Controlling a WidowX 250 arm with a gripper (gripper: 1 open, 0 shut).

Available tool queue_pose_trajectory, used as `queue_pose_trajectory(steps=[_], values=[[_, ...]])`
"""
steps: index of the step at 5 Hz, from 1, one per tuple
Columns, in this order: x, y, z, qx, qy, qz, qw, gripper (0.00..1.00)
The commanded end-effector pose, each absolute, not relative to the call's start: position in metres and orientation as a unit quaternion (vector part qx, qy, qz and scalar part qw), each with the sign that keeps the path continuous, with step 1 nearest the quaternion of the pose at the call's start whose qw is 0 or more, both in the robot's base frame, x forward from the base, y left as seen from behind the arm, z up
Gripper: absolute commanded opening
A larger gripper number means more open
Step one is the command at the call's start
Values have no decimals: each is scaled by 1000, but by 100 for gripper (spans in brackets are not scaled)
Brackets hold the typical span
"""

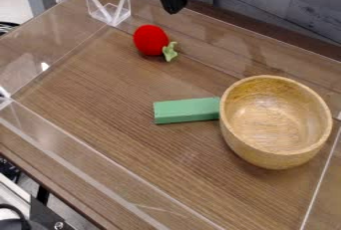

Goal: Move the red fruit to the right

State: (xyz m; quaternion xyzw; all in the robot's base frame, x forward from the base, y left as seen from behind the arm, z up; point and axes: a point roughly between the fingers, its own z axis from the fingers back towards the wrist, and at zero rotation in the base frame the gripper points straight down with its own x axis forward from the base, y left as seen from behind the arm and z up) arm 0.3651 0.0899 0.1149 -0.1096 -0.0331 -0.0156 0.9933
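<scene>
Bright red, round toy fruit with a little green leaf [151, 40] is sitting on the brown wooden tabletop [100, 100], up in the far part of the view and left of the middle. The leafy bit pokes out on its right side, and nothing is gripping it.

The black robot gripper [173, 3] is up at the top edge of the frame, beyond the fruit and a touch to the right in the picture, with a gap between the two. Honestly can't tell if its fingers are apart or together, it's too dark and small up there, and part of the arm is cut off by the frame.

Closer to the camera there's a flat green rectangular block [186, 111], lying on the table with its right end right by a big round tan wooden bowl [274, 122]. Can't say for sure whether those two touch. The bowl is upright, over on the right side, and looks way bigger than the fruit.

Also got a clear, see-through plastic-looking thing [110, 9] up and to the left of the fruit, apart from it, near the far-left part of the table.
</scene>
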Motion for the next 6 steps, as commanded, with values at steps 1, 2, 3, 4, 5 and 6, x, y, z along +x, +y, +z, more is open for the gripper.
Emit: queue_pose_trajectory(steps=[1,2,3,4,5,6], values=[[363,101,120,-89,-62,13,994,100],[355,104,100,-80,-53,46,994,100],[357,104,89,-77,-42,29,996,100],[361,102,84,-75,-35,12,996,0],[368,100,108,-80,-52,-11,995,0],[374,94,128,-83,-66,-39,994,0]])
